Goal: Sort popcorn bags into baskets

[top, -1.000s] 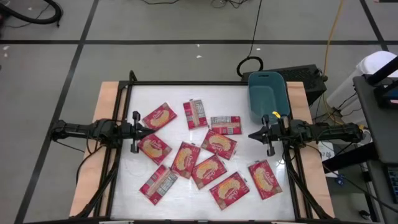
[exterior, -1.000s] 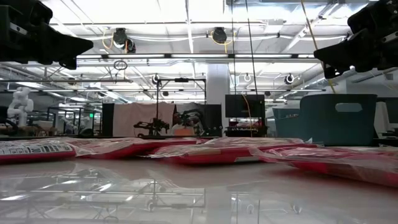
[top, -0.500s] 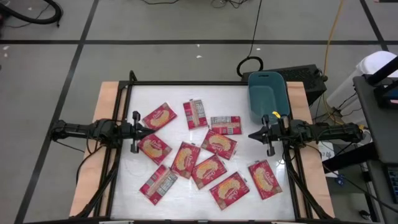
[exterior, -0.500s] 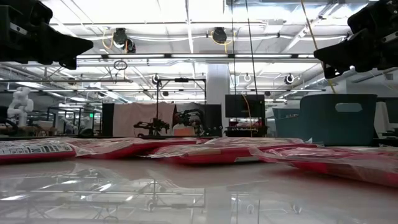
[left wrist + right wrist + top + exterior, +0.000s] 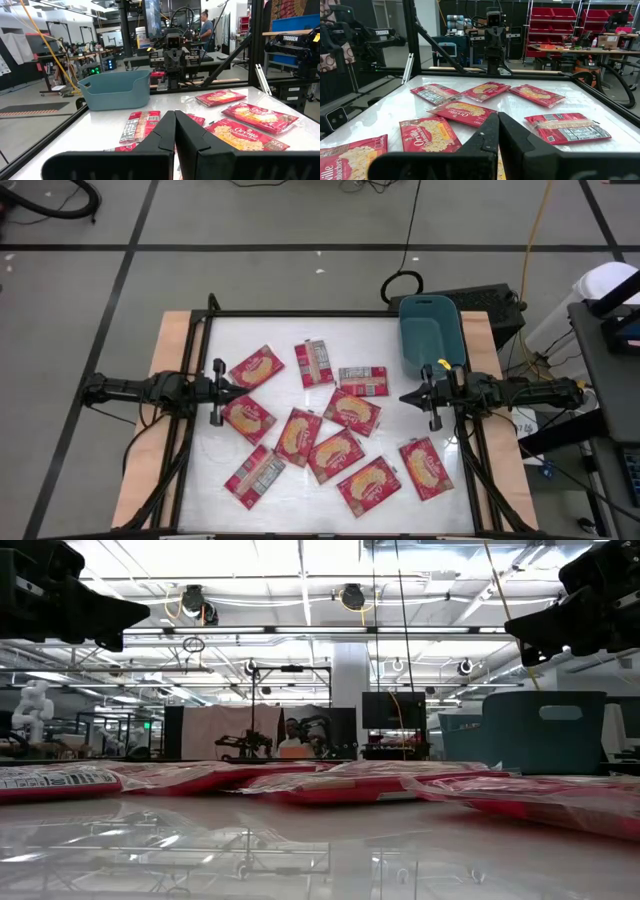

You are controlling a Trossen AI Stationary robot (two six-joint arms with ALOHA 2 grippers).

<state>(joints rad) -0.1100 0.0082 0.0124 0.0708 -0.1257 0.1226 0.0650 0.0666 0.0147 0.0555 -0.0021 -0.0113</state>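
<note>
Both arms are matte black, built of slim tubular links joined by blocky housings, with thin black cables trailing from their bases. The left pincer (image 5: 232, 389) and the right pincer (image 5: 406, 396) each end in two dark, flat, wedge-shaped fingers (image 5: 165, 135). A small yellow tag sits on the right wrist housing
</note>
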